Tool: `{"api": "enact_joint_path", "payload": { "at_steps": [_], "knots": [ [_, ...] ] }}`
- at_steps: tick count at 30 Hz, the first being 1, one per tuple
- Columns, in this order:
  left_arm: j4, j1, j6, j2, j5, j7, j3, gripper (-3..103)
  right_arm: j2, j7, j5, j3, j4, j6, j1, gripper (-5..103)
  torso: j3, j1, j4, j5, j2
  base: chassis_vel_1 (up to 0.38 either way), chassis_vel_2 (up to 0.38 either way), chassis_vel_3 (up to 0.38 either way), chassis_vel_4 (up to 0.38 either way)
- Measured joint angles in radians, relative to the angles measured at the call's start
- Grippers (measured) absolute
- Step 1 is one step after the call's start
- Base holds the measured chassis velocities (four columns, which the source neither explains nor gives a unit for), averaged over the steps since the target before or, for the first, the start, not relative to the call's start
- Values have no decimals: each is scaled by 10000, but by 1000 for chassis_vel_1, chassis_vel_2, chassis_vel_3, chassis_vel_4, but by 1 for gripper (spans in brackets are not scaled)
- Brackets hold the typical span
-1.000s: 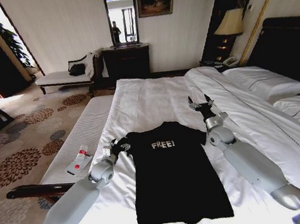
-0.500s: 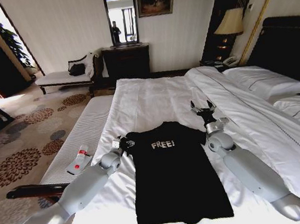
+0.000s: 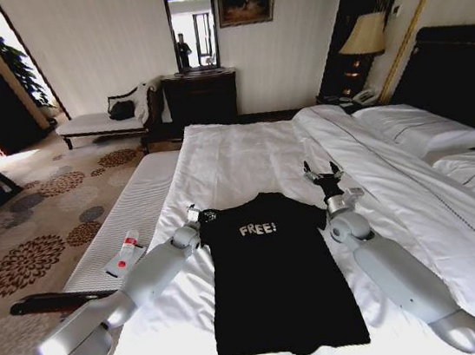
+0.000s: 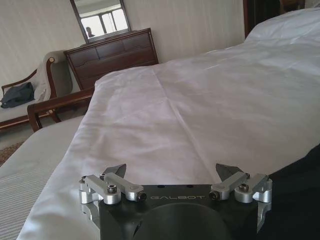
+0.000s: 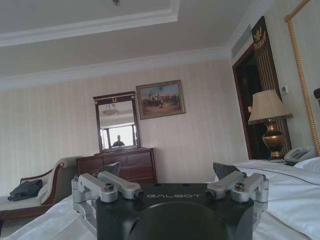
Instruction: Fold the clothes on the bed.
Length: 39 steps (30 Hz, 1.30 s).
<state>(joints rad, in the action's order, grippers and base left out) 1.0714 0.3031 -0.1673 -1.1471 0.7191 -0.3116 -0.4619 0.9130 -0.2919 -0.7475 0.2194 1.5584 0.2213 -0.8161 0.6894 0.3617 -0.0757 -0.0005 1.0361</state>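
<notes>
T-shirt: black T-shirt lay flat on the bed, white "FREE!" lettering up, collar toward the far end; it lay between the two end effectors.
Left end effector: left end effector sat low at the shirt's left sleeve, just beside or touching the fabric; contact could not be confirmed. In the left wrist view its fingers were spread apart with nothing between them; dark cloth showed at one side.
Right end effector: right end effector was above the white sheet just beyond the shirt's right sleeve, apart from it, pointing up and away. Fingers spread, empty.
Bench: red-and-white tube lay on the white-cushioned surface beyond the left end effector.
</notes>
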Motion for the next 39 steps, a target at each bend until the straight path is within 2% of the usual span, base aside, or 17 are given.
{"api": "enact_joint_path", "payload": {
  "at_steps": [4,11,13,16,18,19,22,24,26,32,39],
  "knots": [
    [-520,-255,-7,-411,525,1,455,100,51,-34,34,-41,-45,-11,-7,100,0,0,0,0,0,0,0,0,0],
    [-521,-379,-65,-401,1061,-68,910,100,65,-68,47,-82,-2,-20,-51,100,0,0,0,-2,0,0,0,0,0],
    [-81,-274,-183,-78,1395,-105,874,100,63,-77,63,-68,34,-21,-124,100,-2,0,2,0,1,0,0,0,0],
    [326,-79,-243,179,1404,-64,662,100,64,-84,75,-39,55,-21,-174,100,-1,0,6,-1,0,0,0,0,0],
    [1516,525,-308,717,1154,178,145,100,74,-97,88,16,87,-22,-250,100,-1,-2,6,-2,0,0,0,0,0],
    [1516,525,-308,717,1154,178,145,100,74,-97,88,16,87,-22,-250,100,-1,-2,6,-2,0,0,0,0,0],
    [2654,1093,-271,1011,849,522,-370,100,77,-106,104,49,87,-22,-274,100,-2,-3,3,-2,2,0,0,0,0],
    [2784,1169,-228,1019,741,602,-514,100,81,-115,106,51,87,-22,-274,100,-2,-4,0,-2,2,0,0,0,0],
    [2783,1194,-199,971,619,634,-663,100,88,-129,108,56,79,-22,-274,100,-2,-4,0,-2,2,0,0,0,0],
    [1661,747,-157,343,424,636,-965,100,172,-180,143,108,32,-22,-350,100,-1,-2,1,-1,2,0,0,0,0],
    [199,-36,9,-407,259,771,-1328,100,231,-767,-351,133,636,-376,-360,100,-1,-2,1,-1,2,0,0,0,0]
  ]
}}
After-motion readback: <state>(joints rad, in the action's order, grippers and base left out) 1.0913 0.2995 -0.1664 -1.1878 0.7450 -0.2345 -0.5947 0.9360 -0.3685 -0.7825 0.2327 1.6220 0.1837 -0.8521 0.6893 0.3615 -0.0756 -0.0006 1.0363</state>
